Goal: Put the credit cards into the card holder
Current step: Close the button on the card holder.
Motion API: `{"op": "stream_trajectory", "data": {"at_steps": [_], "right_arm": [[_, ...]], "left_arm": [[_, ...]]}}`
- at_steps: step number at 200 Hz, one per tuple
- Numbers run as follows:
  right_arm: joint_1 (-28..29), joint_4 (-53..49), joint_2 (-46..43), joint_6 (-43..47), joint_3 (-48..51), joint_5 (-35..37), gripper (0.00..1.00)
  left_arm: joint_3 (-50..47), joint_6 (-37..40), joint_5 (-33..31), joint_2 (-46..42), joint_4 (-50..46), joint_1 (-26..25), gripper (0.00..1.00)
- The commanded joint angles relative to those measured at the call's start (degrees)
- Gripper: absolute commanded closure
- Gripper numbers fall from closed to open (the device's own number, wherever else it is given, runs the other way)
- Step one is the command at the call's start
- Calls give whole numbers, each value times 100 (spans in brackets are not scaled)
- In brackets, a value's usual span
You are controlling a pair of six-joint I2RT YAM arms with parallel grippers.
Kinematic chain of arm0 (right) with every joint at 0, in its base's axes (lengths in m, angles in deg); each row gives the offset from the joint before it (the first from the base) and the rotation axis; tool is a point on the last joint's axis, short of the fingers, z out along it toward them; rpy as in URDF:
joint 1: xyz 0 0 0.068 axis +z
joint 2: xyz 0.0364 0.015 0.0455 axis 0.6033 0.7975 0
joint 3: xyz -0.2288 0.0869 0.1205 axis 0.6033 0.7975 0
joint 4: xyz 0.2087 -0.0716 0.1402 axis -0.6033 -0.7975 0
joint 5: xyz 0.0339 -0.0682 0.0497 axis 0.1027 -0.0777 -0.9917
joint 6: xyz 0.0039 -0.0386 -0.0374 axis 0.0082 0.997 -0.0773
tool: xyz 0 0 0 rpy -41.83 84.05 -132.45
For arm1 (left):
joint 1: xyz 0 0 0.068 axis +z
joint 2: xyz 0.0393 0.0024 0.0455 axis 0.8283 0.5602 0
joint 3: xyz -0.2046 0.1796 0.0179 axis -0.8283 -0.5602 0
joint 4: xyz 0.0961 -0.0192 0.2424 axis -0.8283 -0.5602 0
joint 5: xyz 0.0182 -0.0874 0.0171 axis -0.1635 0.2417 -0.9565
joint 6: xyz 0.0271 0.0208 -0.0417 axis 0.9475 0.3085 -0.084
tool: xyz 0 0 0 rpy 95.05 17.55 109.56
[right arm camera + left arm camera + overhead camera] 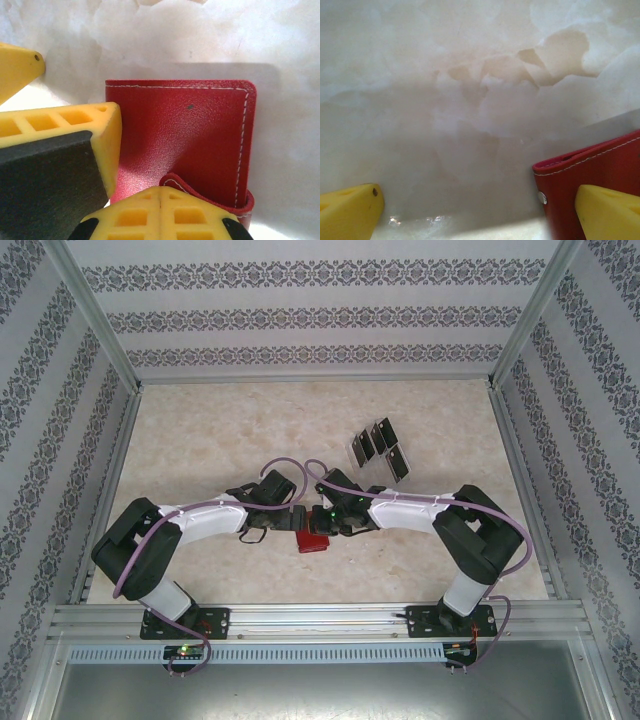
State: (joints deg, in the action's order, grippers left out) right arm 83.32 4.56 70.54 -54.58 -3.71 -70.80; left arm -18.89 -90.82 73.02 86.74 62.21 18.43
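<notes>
At table (220,440) centre, right fingers (135,215) pinching red card holder (190,135) tab, left fingers (350,212) spread wide

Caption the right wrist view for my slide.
Right gripper, yellow fingers shut, at the snap tab of a closed red leather-like wallet on a pale marbled table.

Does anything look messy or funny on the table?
A little. The black cards lie in a crooked bunch, away from the red wallet. The wallet's tab curls up beside the shut right hand.
</notes>
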Motion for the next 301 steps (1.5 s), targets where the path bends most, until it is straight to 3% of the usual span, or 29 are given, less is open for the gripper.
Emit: {"op": "stream_trajectory", "data": {"at_steps": [1, 179, 238, 301], "right_arm": [[-66, 29, 189, -12, 131, 14, 100], [-363, -145, 838, -373, 1066, 362, 100], [-404, -890, 615, -200, 506, 461, 100], [-463, -1417, 1013, 115, -36, 497, 100]], "left_arm": [[-198, 5, 159, 51, 193, 38, 0], [-188, -4, 164, -43, 110, -3, 0], [-146, -4, 175, -91, 37, -47, 0], [-64, 19, 254, -18, 9, -80, 0]]}}
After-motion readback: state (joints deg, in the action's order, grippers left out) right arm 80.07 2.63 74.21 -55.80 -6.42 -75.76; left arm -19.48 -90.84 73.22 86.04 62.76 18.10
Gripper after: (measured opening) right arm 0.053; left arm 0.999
